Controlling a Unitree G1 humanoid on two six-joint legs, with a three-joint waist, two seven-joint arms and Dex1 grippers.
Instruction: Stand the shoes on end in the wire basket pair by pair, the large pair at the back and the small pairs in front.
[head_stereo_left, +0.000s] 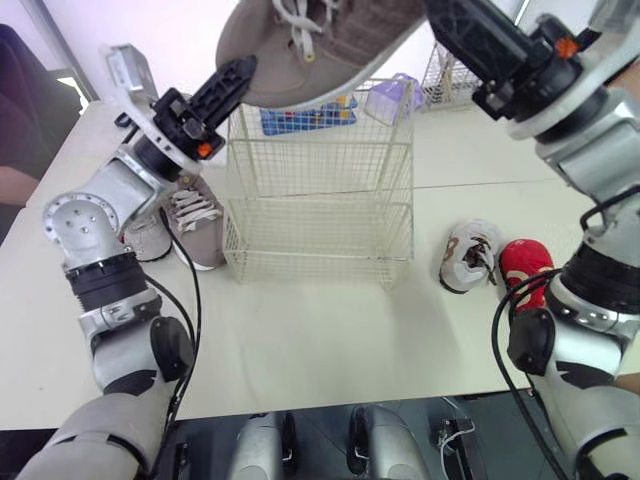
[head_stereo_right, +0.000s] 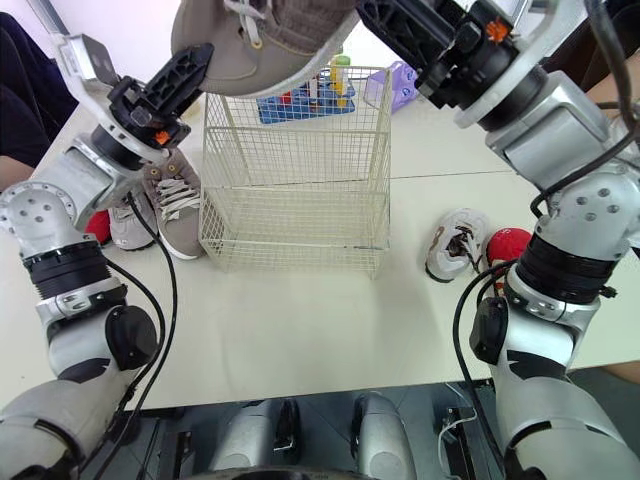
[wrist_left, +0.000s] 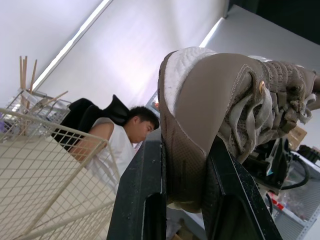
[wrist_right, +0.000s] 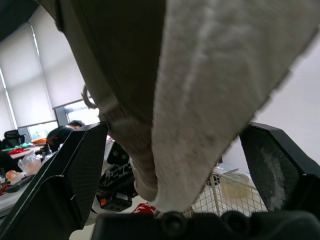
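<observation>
large shoe (head_stereo_left: 330, 60): top cut off | left fingers (wrist_left: 145, 200) clamp it

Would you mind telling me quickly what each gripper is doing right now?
Left gripper: closed on the grey shoe.
Right gripper: open, jaws apart around the same shoe's other end.

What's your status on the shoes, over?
Left gripper shut on large shoe; right gripper open around its other end. Shoe held above wire basket, no shoes in it yet. Nothing in the way.
</observation>
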